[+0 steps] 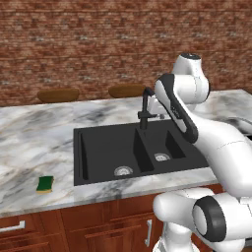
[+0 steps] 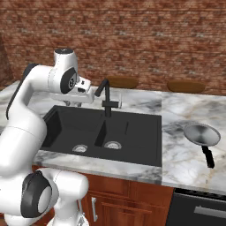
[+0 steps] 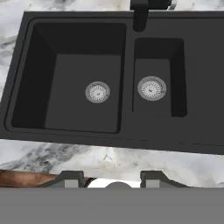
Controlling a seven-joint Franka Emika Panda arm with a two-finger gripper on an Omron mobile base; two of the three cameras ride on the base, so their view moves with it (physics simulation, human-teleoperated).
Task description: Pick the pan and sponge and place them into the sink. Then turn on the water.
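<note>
The black double-basin sink (image 1: 78, 157) (image 2: 145, 115) (image 3: 199, 87) is set into the marble counter, both bowls holding nothing but their round drains. The green-and-yellow sponge (image 1: 45, 184) lies on the counter left of the sink, near the front edge. The silver pan (image 2: 201, 134) rests on the counter right of the sink, its dark handle toward the front. My gripper (image 2: 74, 102) (image 3: 113, 180) hangs above the sink, open, with nothing between its fingertips (image 3: 72, 179). The black faucet (image 1: 146, 106) (image 2: 106, 98) (image 3: 140, 13) stands behind the divider, and no water runs.
Three flat brown wooden pieces (image 1: 58, 94) (image 1: 127, 90) lie along the brick wall at the back of the counter. Wooden cabinet doors (image 1: 98, 229) run below the counter, and a dark appliance front (image 2: 198, 209) sits under the pan's side.
</note>
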